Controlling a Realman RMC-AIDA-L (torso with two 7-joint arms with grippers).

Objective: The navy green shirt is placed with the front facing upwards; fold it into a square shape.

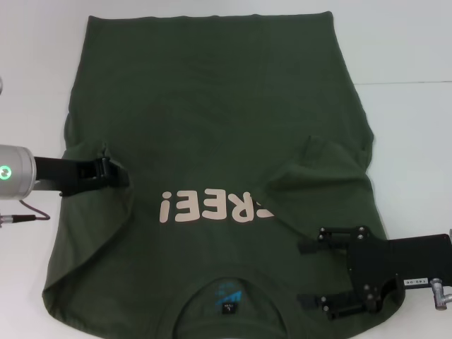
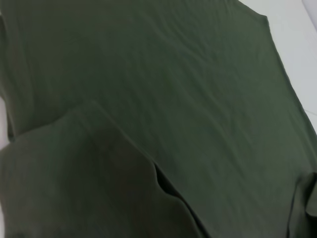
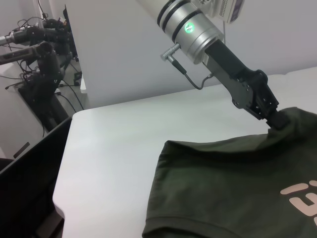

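Navy green shirt (image 1: 219, 120) is seen spread front-up on the white table (image 1: 417, 127), with its collar (image 1: 227, 300) at the near edge and its hem at the far edge.

Nearest, the blue label inside the collar is visible, and just beyond it the pale "FREE" lettering (image 1: 215, 207), whose end on the robot's right is partly covered by a fold of cloth. Beside the collar on that side, the right gripper (image 1: 305, 274) is held above the shoulder area; its fingers are spread apart and nothing is held between them. The right sleeve (image 1: 321, 166) appears already turned inward onto the chest, where it lies bunched and uneven.

A little farther, on the robot's left, the left gripper (image 1: 106, 169) is closed on the edge of the left sleeve (image 1: 88, 159), as the right wrist view also shows (image 3: 278, 120), and the sleeve is lifted slightly and drawn toward the body of the shirt. In the left wrist view a flap of cloth is seen lying over the flat fabric.

Farthest, the lower body and hem lie flat and unfolded.

The task is judged to be at an early stage: the sleeves are being folded in, the left one not yet laid down. The side panels may need tidying, and the lengthwise fold that would give a square remains to be done.
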